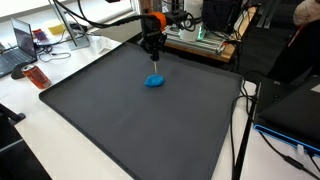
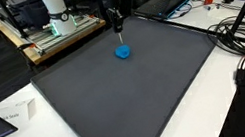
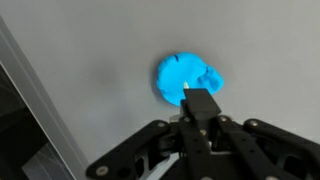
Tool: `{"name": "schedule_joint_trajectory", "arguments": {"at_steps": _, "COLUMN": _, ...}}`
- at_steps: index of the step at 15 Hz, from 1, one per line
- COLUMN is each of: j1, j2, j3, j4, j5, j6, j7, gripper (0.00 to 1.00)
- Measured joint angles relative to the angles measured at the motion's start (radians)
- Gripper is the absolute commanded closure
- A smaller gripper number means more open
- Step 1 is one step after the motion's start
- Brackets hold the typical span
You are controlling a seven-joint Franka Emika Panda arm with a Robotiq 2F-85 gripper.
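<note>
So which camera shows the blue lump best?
The wrist view: the blue lump fills the centre and its uneven outline is clear, with only its lower right edge hidden by the shut claw. In both exterior views the lump is just a small blue spot on the dark mat, below the claw.

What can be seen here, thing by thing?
blob: one, blue, on the mat, under the gripper's tips
mat: one, dark grey, on the table
laptop: two, one open, beyond the mat's corner, one black, on the mat's other side
paper: one, white, beside the mat
cables: several, black, off the mat's edge
gripper: one, black, shut, right over the blob; it does not touch it
</note>
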Motion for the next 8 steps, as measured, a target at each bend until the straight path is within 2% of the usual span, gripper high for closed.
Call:
{"name": "schedule_joint_trajectory", "arguments": {"at_steps": 4, "j1": 0.032, "j2": 0.001, "j3": -0.037, "j4": 0.023, "j5": 0.0, "j6": -0.018, "j7": 0.04, "gripper": 0.97}}
{"name": "schedule_joint_trajectory", "arguments": {"at_steps": 8, "j1": 0.091, "j2": 0.0, "j3": -0.112, "j4": 0.053, "j5": 0.0, "j6": -0.02, "j7": 0.075, "gripper": 0.97}}
